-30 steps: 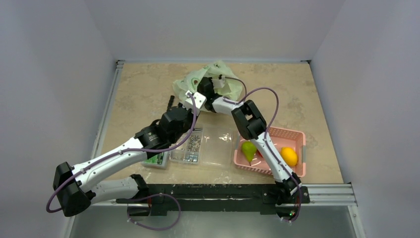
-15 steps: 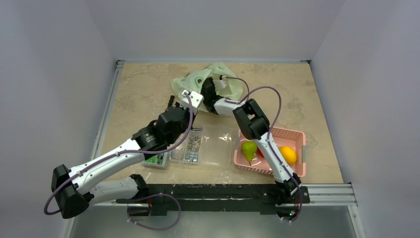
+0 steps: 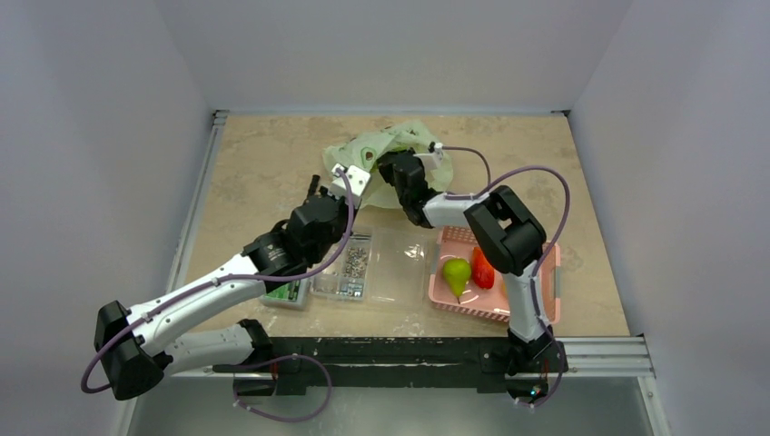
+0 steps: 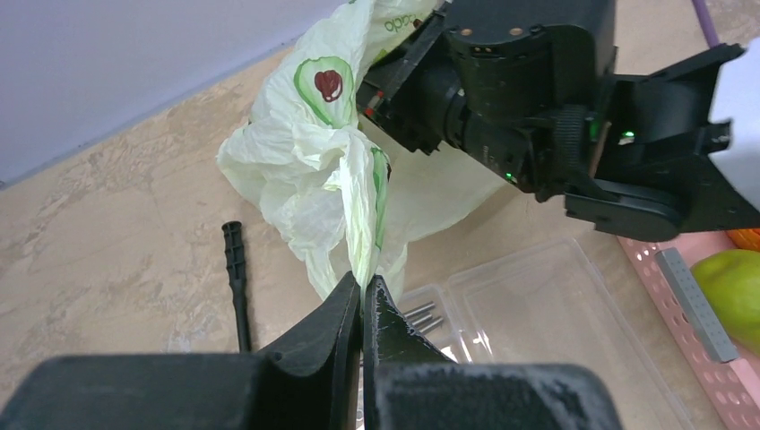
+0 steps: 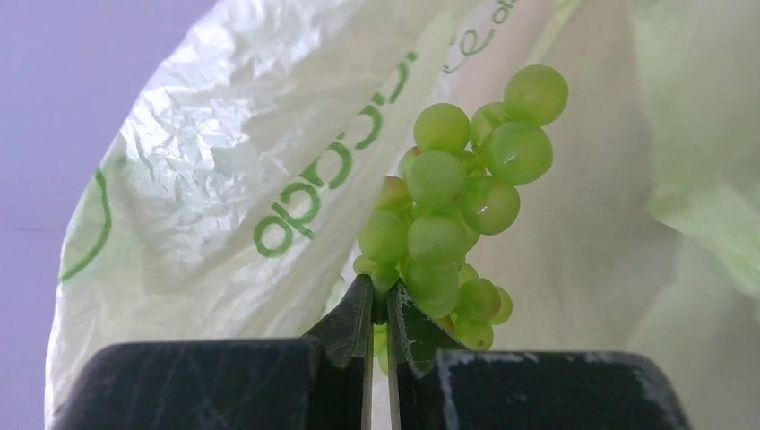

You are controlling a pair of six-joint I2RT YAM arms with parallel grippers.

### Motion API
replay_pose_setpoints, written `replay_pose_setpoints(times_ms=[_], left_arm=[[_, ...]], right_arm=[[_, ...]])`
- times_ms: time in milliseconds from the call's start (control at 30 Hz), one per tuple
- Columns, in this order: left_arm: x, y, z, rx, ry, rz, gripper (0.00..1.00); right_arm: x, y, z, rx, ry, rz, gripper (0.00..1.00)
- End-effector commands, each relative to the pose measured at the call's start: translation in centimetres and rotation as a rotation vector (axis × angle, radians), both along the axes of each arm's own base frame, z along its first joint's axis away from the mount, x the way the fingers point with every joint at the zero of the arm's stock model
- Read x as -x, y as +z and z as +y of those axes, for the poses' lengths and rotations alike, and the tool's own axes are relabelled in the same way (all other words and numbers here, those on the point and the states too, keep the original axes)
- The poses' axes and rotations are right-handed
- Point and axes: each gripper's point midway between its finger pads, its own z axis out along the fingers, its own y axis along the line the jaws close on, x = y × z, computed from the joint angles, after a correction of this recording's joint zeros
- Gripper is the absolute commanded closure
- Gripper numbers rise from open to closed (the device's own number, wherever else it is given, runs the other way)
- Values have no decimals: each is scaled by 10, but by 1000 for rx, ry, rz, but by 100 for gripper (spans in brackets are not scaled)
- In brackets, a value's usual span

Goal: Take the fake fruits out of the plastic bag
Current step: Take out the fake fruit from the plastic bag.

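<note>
The pale yellow-green plastic bag [image 3: 377, 145] lies at the back middle of the table. My left gripper [image 3: 356, 186] is shut on a bunched fold of the bag's near edge [image 4: 358, 206], its jaws pressed together on the film [image 4: 361, 285]. My right gripper [image 3: 390, 162] reaches into the bag's mouth and is shut on the stem end of the green grape bunch [image 5: 448, 215], jaws nearly closed [image 5: 377, 300], with bag film [image 5: 224, 179] around it. The green pear [image 3: 456, 272] and the red-orange piece [image 3: 482, 269] lie in the pink basket [image 3: 548, 263]. My right arm hides the lemon in the top view.
A clear compartmented box [image 3: 381, 268] with small metal parts stands between the arms, just left of the basket. A black stick-like tool [image 4: 236, 269] lies on the table left of the bag. The back wall is close behind the bag.
My right arm's elbow has swung to the right and its wrist has shifted right at the bag's mouth. It now uncovers the red-orange piece and covers the lemon. My left arm has barely moved.
</note>
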Motion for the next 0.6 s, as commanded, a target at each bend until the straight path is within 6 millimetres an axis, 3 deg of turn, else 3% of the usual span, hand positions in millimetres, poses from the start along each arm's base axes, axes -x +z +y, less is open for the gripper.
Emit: replay_pose_setpoints(times_ms=[0, 267, 567], left_arm=[[-4, 7, -1, 17, 16, -32, 100], [-5, 4, -3, 8, 15, -24, 100], [-6, 0, -7, -12, 0, -2, 100]], right_arm=[[21, 24, -11, -16, 22, -56, 100], [68, 36, -30, 96, 114, -58, 100], [100, 62, -42, 195, 201, -47, 100]])
